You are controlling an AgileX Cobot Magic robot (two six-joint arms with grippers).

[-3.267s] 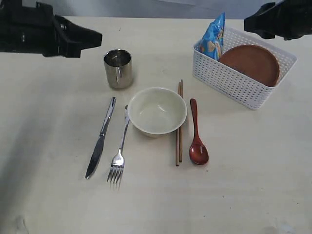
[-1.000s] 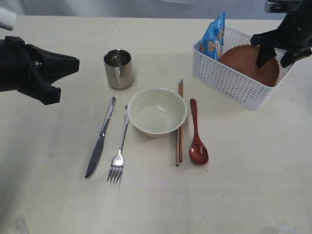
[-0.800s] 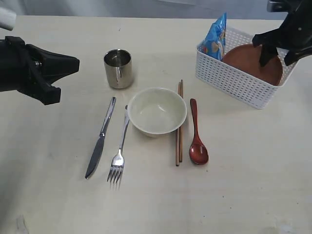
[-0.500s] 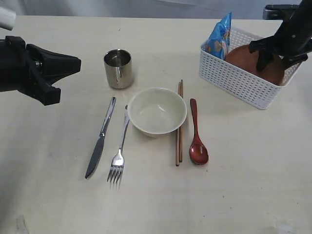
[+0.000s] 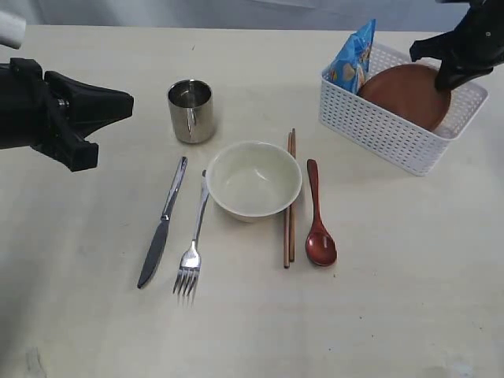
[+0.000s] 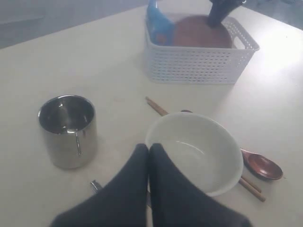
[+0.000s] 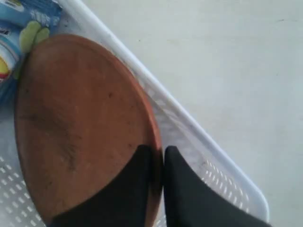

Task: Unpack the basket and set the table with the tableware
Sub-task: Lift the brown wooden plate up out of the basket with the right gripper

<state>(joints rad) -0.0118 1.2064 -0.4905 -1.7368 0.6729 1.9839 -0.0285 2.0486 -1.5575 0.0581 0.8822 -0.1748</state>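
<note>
The white basket [image 5: 394,135] stands at the back right of the table [image 5: 409,299]. A brown plate [image 5: 405,93] leans tilted inside it. My right gripper [image 5: 449,75] is shut on the plate's rim [image 7: 152,124], one finger [image 7: 135,189] on its face and the other behind it. The left gripper [image 5: 126,102] hovers shut and empty at the left, near the steel cup [image 5: 190,110]. On the table lie the cream bowl [image 5: 253,179], the chopsticks [image 5: 290,197], the wooden spoon [image 5: 319,228], the knife [image 5: 161,224] and the fork [image 5: 193,252].
A blue snack bag [image 5: 350,59] stands upright in the basket's left end, touching the plate. The basket's far wall [image 7: 199,137] runs close behind my right gripper's outer finger. Bare tabletop lies in front of the cutlery and right of the spoon.
My right gripper has closed from about half open onto the plate's rim. The basket has slid a little to the right. The left arm has moved a little to the left and toward the front.
</note>
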